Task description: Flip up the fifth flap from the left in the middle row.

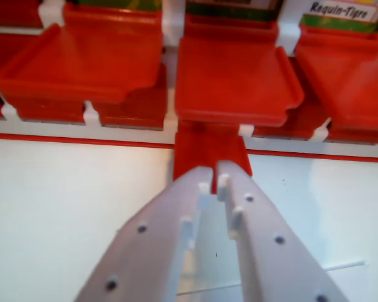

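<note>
Several red flaps lie flat in a row across the top of the wrist view, hinged on a white board. One wide flap [82,60] is at the left, one [233,78] in the middle, one [353,75] at the right. Below the middle flap, a smaller red flap [209,148] sticks out toward me over the board's edge. My white gripper [213,175] points straight at this small flap. Its tips sit just in front of the flap's near edge; I cannot tell if they touch. The fingers [176,239] stand almost together with only a thin slit, nothing between them.
A card reading "Requin-Tigre" [343,11] shows above the right flap, with other picture cards cut off along the top. A thin red line [69,139] marks the board's near edge. A white surface [57,214] lies below it.
</note>
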